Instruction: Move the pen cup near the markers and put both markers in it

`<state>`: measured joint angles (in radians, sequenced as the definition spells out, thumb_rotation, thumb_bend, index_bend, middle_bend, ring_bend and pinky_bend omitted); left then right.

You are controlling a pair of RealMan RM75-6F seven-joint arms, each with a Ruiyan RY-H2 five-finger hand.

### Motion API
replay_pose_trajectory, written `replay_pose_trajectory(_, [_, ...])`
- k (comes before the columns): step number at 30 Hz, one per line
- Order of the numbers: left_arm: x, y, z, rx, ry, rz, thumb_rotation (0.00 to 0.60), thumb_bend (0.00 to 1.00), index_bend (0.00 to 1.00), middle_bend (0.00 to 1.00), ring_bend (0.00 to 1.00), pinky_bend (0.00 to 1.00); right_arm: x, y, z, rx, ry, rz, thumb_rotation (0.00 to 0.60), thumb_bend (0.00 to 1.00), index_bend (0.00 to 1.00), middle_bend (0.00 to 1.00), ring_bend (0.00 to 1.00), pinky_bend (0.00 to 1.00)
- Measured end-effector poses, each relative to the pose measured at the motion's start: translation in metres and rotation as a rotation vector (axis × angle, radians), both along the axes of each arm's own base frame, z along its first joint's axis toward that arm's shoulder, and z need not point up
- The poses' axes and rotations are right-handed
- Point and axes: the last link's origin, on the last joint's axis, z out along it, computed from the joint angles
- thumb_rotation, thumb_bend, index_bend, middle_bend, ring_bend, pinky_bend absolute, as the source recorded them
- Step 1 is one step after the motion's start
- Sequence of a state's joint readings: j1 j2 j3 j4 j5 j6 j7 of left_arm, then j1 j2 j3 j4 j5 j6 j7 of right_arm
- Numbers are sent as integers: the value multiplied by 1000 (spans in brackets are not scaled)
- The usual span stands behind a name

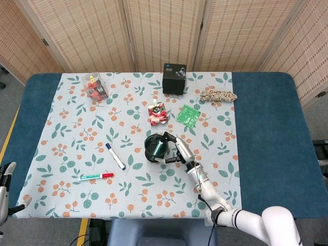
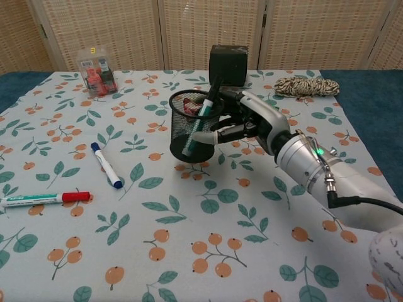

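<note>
- Right hand [image 2: 252, 119] is wrapped around the side of the black mesh pen cup [image 2: 192, 129], with fingers curled against its wall; the cup is held by it. In the head view the same hand [image 1: 178, 148] is seen just right of the cup [image 1: 155, 147].
- Its forearm is stretched from the lower right of the chest view up and leftward over the cloth, the wrist ending beside the cup.
- The pen cup is kept roughly upright with its mouth upward, near the middle of the floral tablecloth [image 2: 189, 251]. Whether its base touches the cloth cannot be told.
- One pen is seen leaning inside the cup, a teal one.
- The blue-capped marker [image 2: 106, 165] is laid flat to the left of the cup, its long axis running diagonally from upper left to lower right.
- The red-capped marker [image 2: 44, 199] is laid nearly level further left and nearer the front edge, its red cap at the right end.
- The left hand [image 1: 5, 177] is only glimpsed at the lower left corner of the head view, off the table; its pose cannot be told.
</note>
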<state>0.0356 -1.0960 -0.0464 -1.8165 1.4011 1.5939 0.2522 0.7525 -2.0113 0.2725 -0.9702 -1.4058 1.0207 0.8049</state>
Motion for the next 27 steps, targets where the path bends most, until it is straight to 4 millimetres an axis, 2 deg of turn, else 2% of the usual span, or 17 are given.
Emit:
replay_pose_trajectory(3, [0,-1,2,4,-8,1,600,132,0,117,104,444,12,-3,-11,3,22,16,600,248,407,332,257,266])
replay_pose_trajectory(11, [-2,-1,8,17,-31,-1,600,132,0,119,104,443,28,-14,-34,14,79,18,600,247,407,332,257,266])
replay_pose_trajectory(21, [-6,0,12,19,-35,9,600,132,0,120,104,443,52,-23,-55,41,96,46,600,221,407,308,256,266])
replay_pose_trajectory(22, [-6,0,12,20,-34,9,600,132,0,120,104,443,53,-23,-55,41,100,50,600,191,392,273,240,260])
replay_pose_trajectory(24, [-6,0,12,21,-37,7,600,131,0,120,104,443,53,-24,-57,45,106,61,600,142,272,185,173,178])
replay_pose_trajectory(25, [-6,0,13,23,-40,5,600,131,0,121,104,443,54,-23,-57,51,104,68,600,112,135,111,105,86])
replay_pose_trajectory(26, [-6,0,13,24,-42,3,600,131,0,121,104,444,53,-22,-58,59,103,80,600,88,46,56,51,26])
replay_pose_trajectory(27, [-6,-1,13,27,-45,1,600,131,0,121,104,444,53,-22,-57,62,104,92,600,69,9,26,23,4])
